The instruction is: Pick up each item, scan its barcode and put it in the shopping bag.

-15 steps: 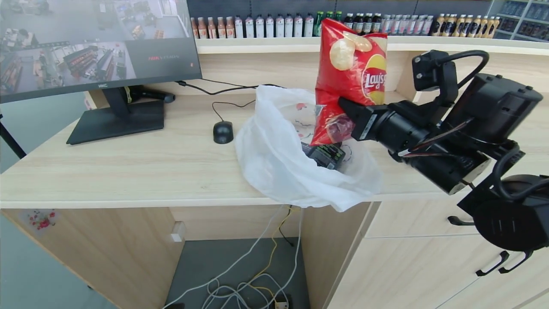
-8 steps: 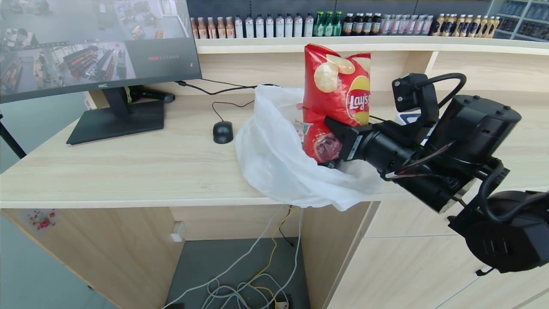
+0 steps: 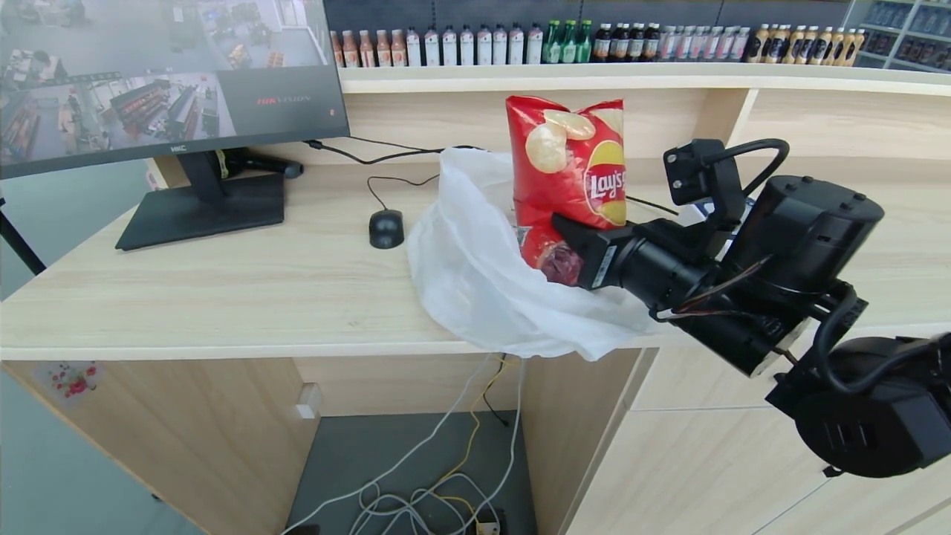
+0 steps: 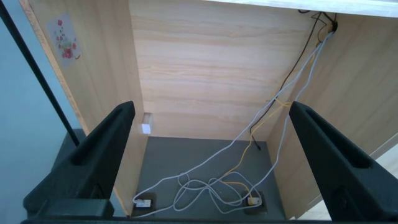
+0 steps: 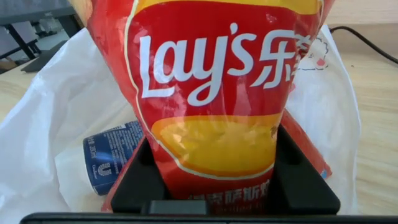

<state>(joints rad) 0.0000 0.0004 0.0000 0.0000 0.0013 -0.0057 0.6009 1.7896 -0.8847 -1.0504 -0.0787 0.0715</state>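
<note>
Holding chips (image 3: pixel 568 167) upright by the lower end, right gripper (image 3: pixel 576 256) clamped on them, base inside the mouth of the bag (image 3: pixel 475 282) on the counter (image 3: pixel 223 290), seemingly for a clean drop; left gripper (image 4: pixel 211 124) spread, empty, below.

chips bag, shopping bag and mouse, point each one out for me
chips bag (image 3: pixel 563 182): head view, on its red front, mid-height.
shopping bag (image 3: pixel 475 282): head view, on its white side wall facing the camera.
mouse (image 3: pixel 386 229): head view, on its black top.
</note>
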